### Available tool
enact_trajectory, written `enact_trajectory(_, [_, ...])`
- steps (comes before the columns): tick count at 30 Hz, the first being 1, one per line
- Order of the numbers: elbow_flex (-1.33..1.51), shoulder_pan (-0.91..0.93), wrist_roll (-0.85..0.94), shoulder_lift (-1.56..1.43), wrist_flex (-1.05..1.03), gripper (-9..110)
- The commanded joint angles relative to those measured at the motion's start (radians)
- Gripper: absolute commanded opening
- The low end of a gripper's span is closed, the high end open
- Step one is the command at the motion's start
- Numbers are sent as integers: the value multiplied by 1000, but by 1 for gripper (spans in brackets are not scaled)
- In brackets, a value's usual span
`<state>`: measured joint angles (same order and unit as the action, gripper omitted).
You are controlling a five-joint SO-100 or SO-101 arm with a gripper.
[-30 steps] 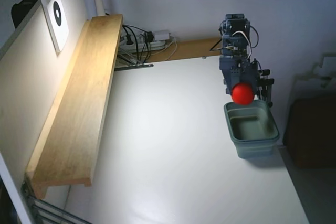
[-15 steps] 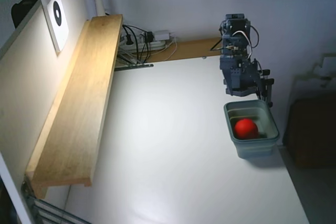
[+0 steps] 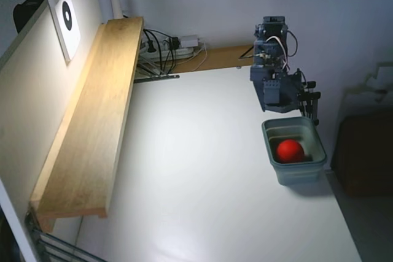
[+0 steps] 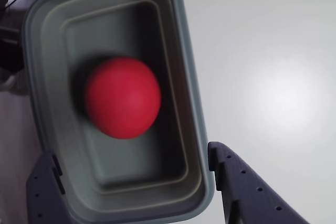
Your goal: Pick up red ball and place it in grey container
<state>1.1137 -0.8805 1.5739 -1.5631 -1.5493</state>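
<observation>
White bench with a tub, a plank and cables

In the fixed view the smooth white bench (image 3: 196, 170) carries the grey container (image 3: 295, 151) at its right edge, with the red ball (image 3: 289, 150) inside. A long wooden plank (image 3: 92, 121) runs along the left side, and a power strip with cables (image 3: 172, 47) lies at the far end.

High fixed view; close wrist view; shared grey container (image 3: 294, 150) (image 4: 189, 98), slightly blurred.
</observation>
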Motion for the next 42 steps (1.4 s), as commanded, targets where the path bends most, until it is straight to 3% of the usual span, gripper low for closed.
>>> enact_trajectory(1, [-22,39,-3,-58,-22,34])
enact_trajectory(42, [136,975,-3,-373,-141,9])
